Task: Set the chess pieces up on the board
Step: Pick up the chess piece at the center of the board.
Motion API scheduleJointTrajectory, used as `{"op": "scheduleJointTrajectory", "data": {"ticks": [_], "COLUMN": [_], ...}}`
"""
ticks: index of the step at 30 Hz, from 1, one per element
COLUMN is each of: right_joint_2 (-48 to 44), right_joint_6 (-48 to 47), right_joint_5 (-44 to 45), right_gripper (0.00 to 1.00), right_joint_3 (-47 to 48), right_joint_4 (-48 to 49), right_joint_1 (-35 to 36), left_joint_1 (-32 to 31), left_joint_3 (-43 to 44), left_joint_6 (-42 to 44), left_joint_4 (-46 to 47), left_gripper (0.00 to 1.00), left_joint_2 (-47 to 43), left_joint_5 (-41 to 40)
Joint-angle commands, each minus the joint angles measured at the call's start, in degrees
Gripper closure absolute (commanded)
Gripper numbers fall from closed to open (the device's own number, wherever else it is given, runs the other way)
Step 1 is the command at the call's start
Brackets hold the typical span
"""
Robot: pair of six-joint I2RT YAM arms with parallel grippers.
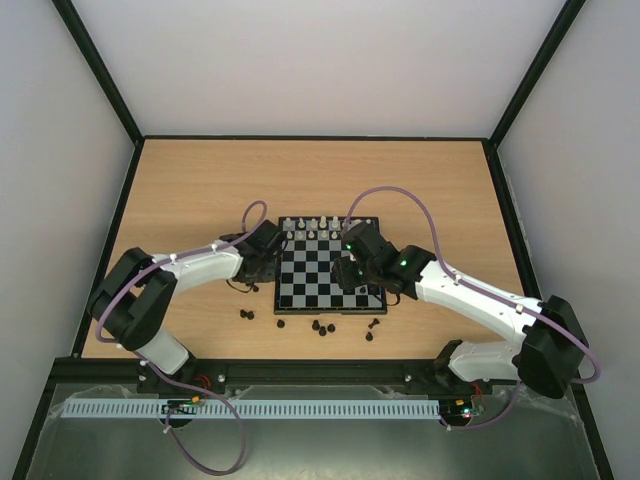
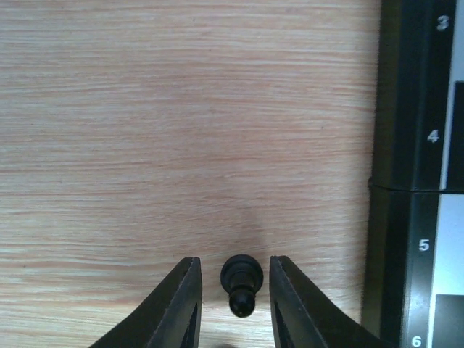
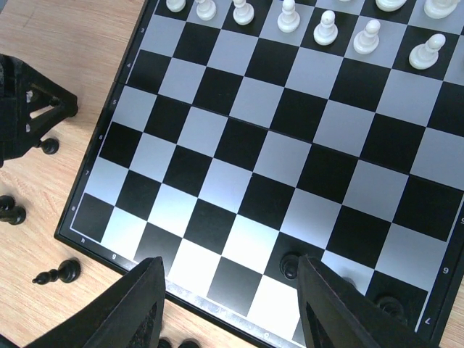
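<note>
The board (image 1: 328, 268) lies at the table's middle, with white chess pieces (image 1: 318, 225) along its far rows. Several black pieces (image 1: 320, 327) lie loose on the wood in front of it. My left gripper (image 2: 235, 290) is open just left of the board, low over the table. A black pawn (image 2: 241, 281) sits between its fingers, touched by neither. My right gripper (image 3: 228, 290) is open and empty above the board's near edge. A black pawn (image 3: 290, 267) stands on a dark square beside its right finger (image 3: 330, 304). White pieces (image 3: 325, 27) show at the far side.
In the right wrist view the left gripper (image 3: 29, 109) shows at the left, with loose black pieces (image 3: 61, 272) on the wood near it. Another black piece (image 3: 384, 304) stands at the board's near right corner. The board's black border (image 2: 406, 181) runs beside the left gripper.
</note>
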Motion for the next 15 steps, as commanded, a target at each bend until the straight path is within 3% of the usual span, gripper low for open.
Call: {"op": "scheduleJointTrajectory", "data": {"ticks": [1, 6, 15], "right_joint_2": [-0.6, -0.7, -2.7], "right_joint_6": [-0.8, -0.7, -0.4], "right_joint_5": [0.1, 0.5, 1.5], "right_gripper": [0.49, 0.49, 0.50], "right_joint_3": [-0.6, -0.6, -0.5], "right_joint_4": [-0.7, -1.0, -2.5], "right_joint_1": [-0.3, -0.3, -0.3], "left_joint_1": [0.3, 0.3, -2.3], "left_joint_3": [-1.4, -2.2, 1.1], "left_joint_6": [0.4, 0.2, -0.3], "left_joint_4": [-0.9, -0.6, -7.2], "left_gripper": [0.77, 0.95, 0.98], "left_joint_2": [-1.2, -2.2, -8.5], "left_joint_5": [0.4, 0.5, -0.9]}}
